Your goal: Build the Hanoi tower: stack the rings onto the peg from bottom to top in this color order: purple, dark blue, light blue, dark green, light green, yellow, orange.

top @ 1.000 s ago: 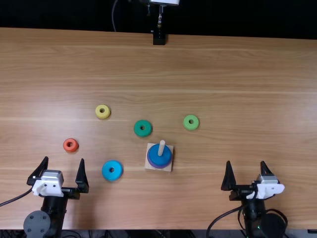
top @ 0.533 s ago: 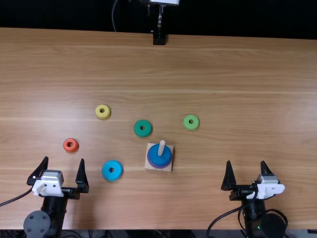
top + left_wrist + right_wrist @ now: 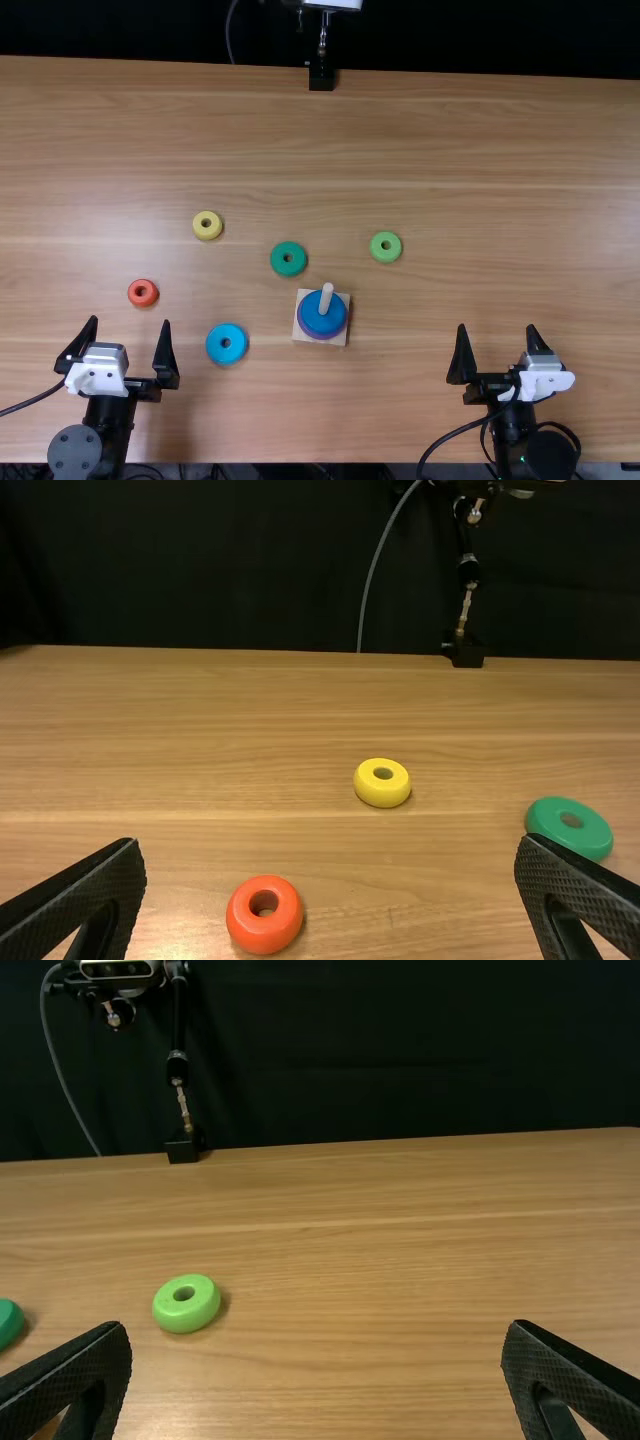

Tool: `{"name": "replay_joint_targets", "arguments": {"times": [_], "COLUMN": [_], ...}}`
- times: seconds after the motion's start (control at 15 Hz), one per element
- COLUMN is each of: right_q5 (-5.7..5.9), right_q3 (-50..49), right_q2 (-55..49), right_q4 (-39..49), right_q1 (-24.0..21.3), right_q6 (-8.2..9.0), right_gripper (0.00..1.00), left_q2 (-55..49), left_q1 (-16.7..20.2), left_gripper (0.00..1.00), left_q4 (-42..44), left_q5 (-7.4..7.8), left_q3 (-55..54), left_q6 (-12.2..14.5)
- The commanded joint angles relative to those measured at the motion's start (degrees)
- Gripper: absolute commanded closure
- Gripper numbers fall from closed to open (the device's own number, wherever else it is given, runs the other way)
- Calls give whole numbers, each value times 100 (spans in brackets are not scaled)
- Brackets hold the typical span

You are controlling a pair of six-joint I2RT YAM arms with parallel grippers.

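Left gripper (image 3: 130,322) open wide, the left arm reached in over the tabletop (image 3: 480,200) from its near edge, close to the near left corner, with nothing between the two fingers. Just beyond them, towards the left edge, the orange ring (image 3: 134,298) lay flat; in the left wrist view it sat between the spread fingers and farther off than their tips. The yellow ring (image 3: 207,233) lay farther towards the far edge, and the light blue ring (image 3: 226,354) lay nearer the near edge, both left of the middle. Next came the dark green ring (image 3: 288,270), flat on the wood near the far side of the square wooden base (image 3: 304,295), and apart from it.

On that base, a little nearer the near edge than the far one, the pale peg (image 3: 326,296) stood up through the dark blue ring (image 3: 320,318), which rested on top of the purple ring (image 3: 318,337). Right of the base and farther out lay the light green ring (image 3: 386,256). The right gripper (image 3: 497,328) was over the near part of the tabletop towards the right, its fingers also well spread and empty. At the far edge stood a slim black stand (image 3: 321,78).
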Motion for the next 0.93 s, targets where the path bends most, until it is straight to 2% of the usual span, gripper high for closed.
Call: {"name": "replay_joint_targets", "arguments": {"times": [0.0,0.27,0.4,0.53,0.6,0.73,0.87], "right_q5": [-10,-10,-10,-10,-10,-10,0], "right_q3": [-29,-29,-29,-29,-29,-29,-29], "right_q2": [-64,-64,-64,-64,-64,-64,-64], "right_q4": [24,24,24,24,24,24,24], "right_q1": [-24,-24,-24,-33,-24,-33,-33], "right_q6": [5,5,5,5,5,5,5], "right_gripper": [0,0,0,0,0,0,0], "left_q2": [-69,-69,-69,-69,-69,-69,221], "left_q1": [38,46,46,38,38,-103,-173], "left_gripper": [0,0,0,0,0,0,0], "left_q4": [-102,-112,-134,-144,-134,-81,-60], "left_q5": [44,23,87,23,76,97,97], "left_q3": [-93,-93,-93,-93,-93,-75,399], "left_q6": [22,22,1,32,22,22,22]}}
